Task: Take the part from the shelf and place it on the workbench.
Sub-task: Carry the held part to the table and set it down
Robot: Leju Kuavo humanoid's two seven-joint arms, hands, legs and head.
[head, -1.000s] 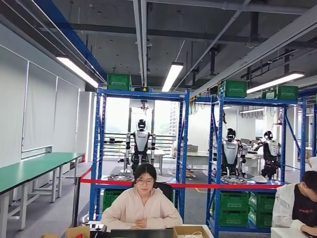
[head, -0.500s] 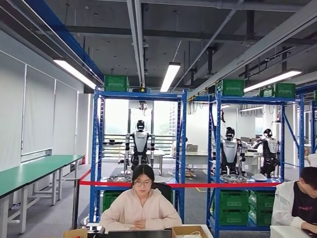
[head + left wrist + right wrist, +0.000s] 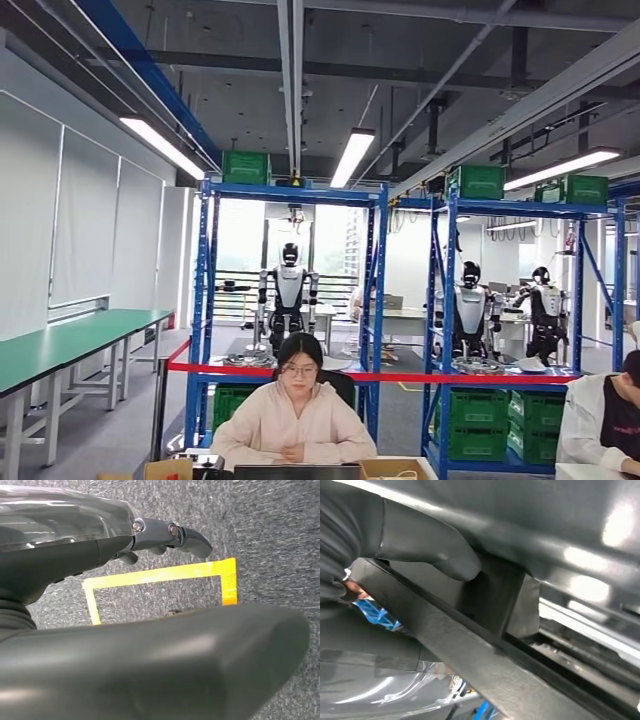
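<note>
Blue shelving [image 3: 290,300] is filling the hall beside a green tabletop [image 3: 68,340]; the left hand [image 3: 166,535] is hanging with fingers apart over grey floor [image 3: 271,530], while the right hand [image 3: 433,545] is showing too little to tell.

- Robotics lab / workshop hall.
- Blue steel racks [image 3: 373,300] holding green crates [image 3: 474,410].
- Humanoid robots [image 3: 289,292] on stands.
- Long green workbench [image 3: 53,345]; exposed ceiling ducts, strip lights [image 3: 353,156].

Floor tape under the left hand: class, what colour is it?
Yellow. The tape marks a rectangular outline on grey carpet, clearest in the left wrist view.
</note>
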